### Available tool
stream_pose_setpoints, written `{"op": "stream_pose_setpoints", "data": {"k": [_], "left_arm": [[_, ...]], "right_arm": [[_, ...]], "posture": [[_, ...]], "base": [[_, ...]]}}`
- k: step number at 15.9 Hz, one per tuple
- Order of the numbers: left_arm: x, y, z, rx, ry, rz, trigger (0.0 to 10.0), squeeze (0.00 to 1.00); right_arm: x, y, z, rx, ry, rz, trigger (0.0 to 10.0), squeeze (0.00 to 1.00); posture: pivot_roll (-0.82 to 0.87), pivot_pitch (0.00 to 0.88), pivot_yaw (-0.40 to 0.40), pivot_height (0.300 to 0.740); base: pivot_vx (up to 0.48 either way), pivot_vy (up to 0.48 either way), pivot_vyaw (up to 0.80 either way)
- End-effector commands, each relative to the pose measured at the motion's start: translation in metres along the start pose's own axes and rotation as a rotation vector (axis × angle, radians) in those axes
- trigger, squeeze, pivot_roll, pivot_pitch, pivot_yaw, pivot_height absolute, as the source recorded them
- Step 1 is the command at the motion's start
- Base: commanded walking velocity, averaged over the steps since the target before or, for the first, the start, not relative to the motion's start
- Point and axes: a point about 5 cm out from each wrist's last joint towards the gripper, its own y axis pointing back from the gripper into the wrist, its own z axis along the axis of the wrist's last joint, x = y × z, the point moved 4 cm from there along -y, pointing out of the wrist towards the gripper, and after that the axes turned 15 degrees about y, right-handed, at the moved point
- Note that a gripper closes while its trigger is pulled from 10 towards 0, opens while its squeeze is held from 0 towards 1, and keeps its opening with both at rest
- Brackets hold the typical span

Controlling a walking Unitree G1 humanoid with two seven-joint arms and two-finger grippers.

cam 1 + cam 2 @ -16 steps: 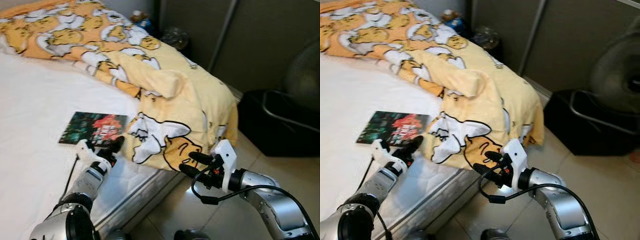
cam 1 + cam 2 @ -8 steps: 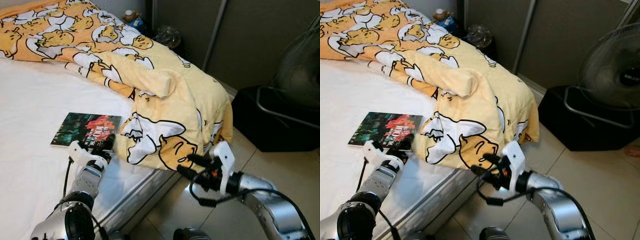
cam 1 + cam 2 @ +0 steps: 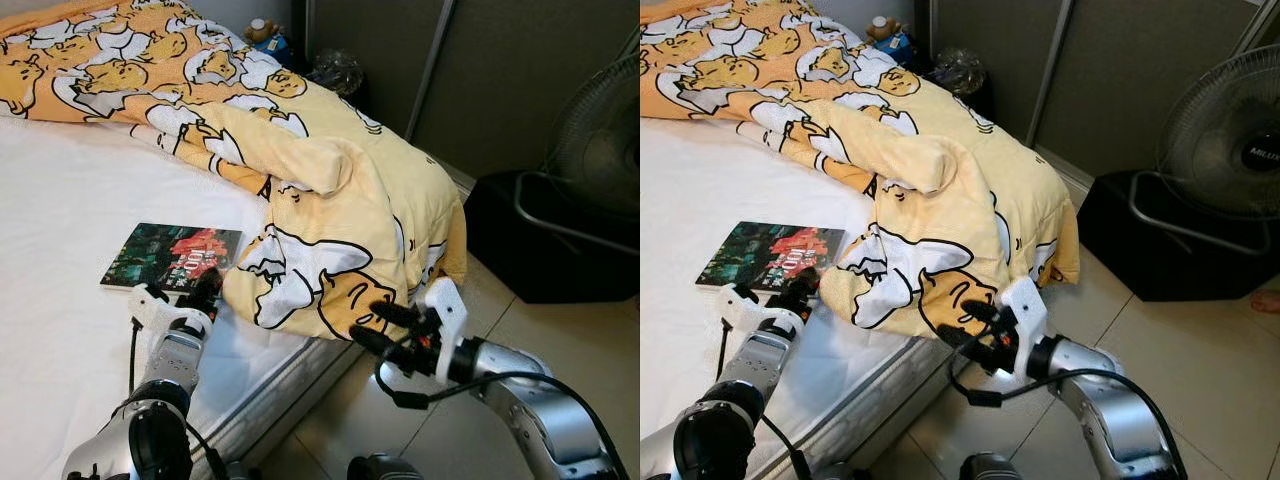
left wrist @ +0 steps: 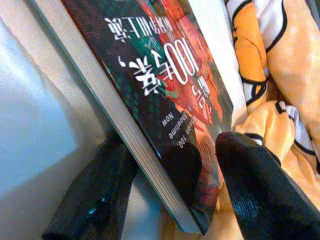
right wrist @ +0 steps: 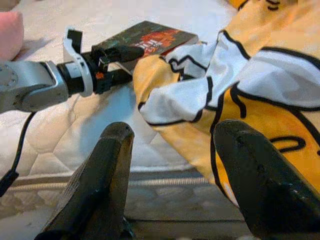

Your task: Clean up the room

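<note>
a book with a dark green and red cover lies flat on the white mattress, its near corner just beside the crumpled yellow blanket. the left gripper is at that corner with its two black fingers spread to either side of the book's edge (one low against the mattress, one over the cover), not clamped on it. the right gripper hovers with its fingers parted and empty at the blanket's overhanging fold by the mattress edge, with a fan standing further off on the tiled floor.
</note>
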Motion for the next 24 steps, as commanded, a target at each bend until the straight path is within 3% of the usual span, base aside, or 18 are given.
{"op": "stream_pose_setpoints", "data": {"k": [1, 5, 8, 12, 16, 19, 21, 23, 24], "left_arm": [[-0.002, -0.002, 0.009, -0.028, -0.006, 0.004, 0.0, 0.00], [-0.001, -0.001, 0.017, -0.025, -0.022, 0.003, 0.0, 0.00], [0.000, -0.001, 0.010, 0.014, -0.088, 0.025, 0.0, 0.00], [-0.003, -0.003, 0.005, 0.030, -0.082, 0.019, 0.0, 0.00], [-0.002, -0.002, 0.016, 0.005, -0.086, 0.013, 0.0, 0.00], [-0.006, -0.001, 0.027, 0.002, -0.193, -0.029, 0.0, 0.00], [-0.030, 0.004, 0.031, 0.015, -0.211, -0.227, 0.0, 0.00], [-0.053, 0.018, 0.038, -0.015, -0.212, -0.362, 0.0, 0.00], [-0.074, 0.032, 0.044, -0.048, -0.213, -0.435, 0.0, 0.00]], "right_arm": [[-0.002, 0.001, -0.001, 0.000, 0.000, -0.017, 10.0, 0.00], [0.003, -0.006, 0.002, -0.008, 0.016, 0.029, 10.0, 0.00], [-0.008, -0.012, 0.000, 0.008, 0.039, -0.015, 10.0, 0.00], [-0.011, -0.014, 0.002, 0.003, 0.043, -0.019, 10.0, 0.00], [-0.017, -0.014, 0.002, -0.007, 0.052, -0.065, 10.0, 0.00], [-0.023, -0.014, 0.012, -0.067, 0.034, -0.158, 10.0, 0.00], [-0.025, -0.006, 0.019, -0.129, -0.008, -0.228, 10.0, 0.00], [-0.027, 0.002, 0.020, -0.151, -0.026, -0.287, 10.0, 0.00], [-0.029, 0.006, 0.022, -0.163, -0.030, -0.343, 10.0, 0.00]], "posture": [[-0.23, 0.097, 0.039, 0.740], [-0.22, 0.050, 0.059, 0.740], [-0.21, 0.046, 0.055, 0.740], [-0.22, 0.061, 0.057, 0.740], [-0.21, 0.050, 0.068, 0.740], [-0.20, 0.039, 0.088, 0.740], [-0.17, 0.018, 0.087, 0.740], [-0.15, 0.009, 0.081, 0.740], [-0.14, 0.011, 0.077, 0.740]], "base": [[0.000, 0.000, 0.00], [0.000, 0.000, 0.00], [0.000, 0.000, 0.00], [0.000, 0.000, 0.00], [0.000, 0.000, 0.00], [0.000, 0.000, 0.00], [0.000, 0.000, 0.00], [0.000, 0.000, 0.00], [0.000, 0.000, 0.00]]}}
